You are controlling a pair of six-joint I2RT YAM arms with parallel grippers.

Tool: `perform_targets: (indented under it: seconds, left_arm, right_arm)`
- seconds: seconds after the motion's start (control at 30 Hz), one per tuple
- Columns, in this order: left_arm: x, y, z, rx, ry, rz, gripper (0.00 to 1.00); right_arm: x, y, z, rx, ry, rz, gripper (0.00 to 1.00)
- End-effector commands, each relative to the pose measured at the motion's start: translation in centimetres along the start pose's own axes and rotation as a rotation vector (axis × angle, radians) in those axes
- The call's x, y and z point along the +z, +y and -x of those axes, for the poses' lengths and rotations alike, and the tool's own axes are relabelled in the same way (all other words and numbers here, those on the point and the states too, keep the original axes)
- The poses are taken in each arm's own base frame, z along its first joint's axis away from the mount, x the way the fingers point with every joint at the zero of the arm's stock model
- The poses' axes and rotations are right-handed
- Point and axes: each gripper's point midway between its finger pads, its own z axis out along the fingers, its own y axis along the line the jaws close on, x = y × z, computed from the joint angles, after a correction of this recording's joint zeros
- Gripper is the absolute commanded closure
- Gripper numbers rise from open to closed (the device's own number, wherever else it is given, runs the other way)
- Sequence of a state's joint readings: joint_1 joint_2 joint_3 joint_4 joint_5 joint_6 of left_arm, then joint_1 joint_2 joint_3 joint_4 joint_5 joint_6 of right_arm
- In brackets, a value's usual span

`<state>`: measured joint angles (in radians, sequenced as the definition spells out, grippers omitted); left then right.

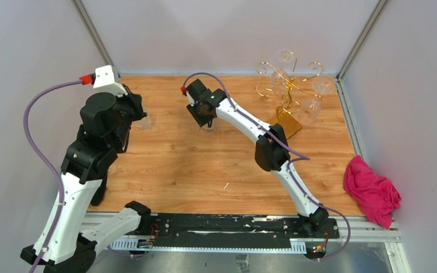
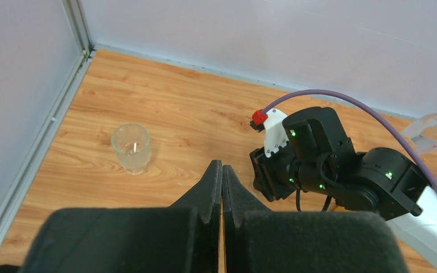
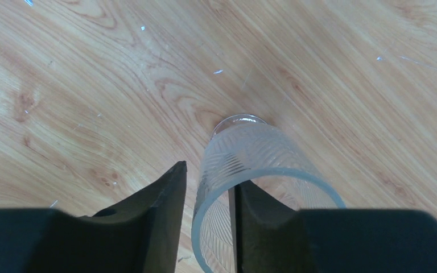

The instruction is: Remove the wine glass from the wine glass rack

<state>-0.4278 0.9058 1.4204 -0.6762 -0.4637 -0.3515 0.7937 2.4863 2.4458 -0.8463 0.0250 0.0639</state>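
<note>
— Tipping a risk here?
— Yes. My right gripper (image 3: 209,176) straddles, fingers apart, the clear ribbed wine glass (image 3: 256,153) standing mid-table, left of the gold wire wine glass rack (image 1: 287,85). A snagged finger could topple it. My left gripper (image 2: 222,168) is pressed together.

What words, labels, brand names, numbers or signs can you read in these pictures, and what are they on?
None: no readable text in any view. The etched glass carries only a line pattern, and the right arm shows green lights, no lettering.
</note>
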Motion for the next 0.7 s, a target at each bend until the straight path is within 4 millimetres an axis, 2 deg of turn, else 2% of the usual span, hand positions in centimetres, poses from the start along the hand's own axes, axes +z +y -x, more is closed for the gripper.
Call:
perform_targets:
  seconds: [0.0, 0.13, 0.27, 0.4, 0.53, 0.67]
  left_arm:
    - [0.2, -0.1, 0.4, -0.009, -0.017, -0.002, 1.00]
    - [0.2, -0.2, 0.6, -0.012, -0.022, -0.005, 1.00]
    - [0.1, -0.2, 0.7, -0.017, -0.027, -0.006, 1.00]
    - [0.0, -0.3, 0.8, -0.023, -0.029, -0.012, 1.00]
    - [-0.1, -0.3, 0.8, -0.028, -0.029, -0.015, 0.98]
    - [0.2, -0.9, 0.6, -0.036, -0.023, -0.039, 0.92]
  right_arm:
    - [-1.8, -0.1, 1.2, 0.001, -0.037, 0.006, 0.59]
    - [-2.8, -0.2, 2.0, 0.005, -0.064, 0.001, 0.49]
    - [-4.9, -0.3, 3.1, 0.002, -0.102, -0.018, 0.40]
    - [-7.6, -0.2, 4.2, -0.022, -0.148, -0.056, 0.39]
    - [-12.1, 0.0, 5.6, -0.040, -0.220, -0.099, 0.39]
    - [-18.4, 0.6, 6.9, -0.039, -0.326, -0.094, 0.39]
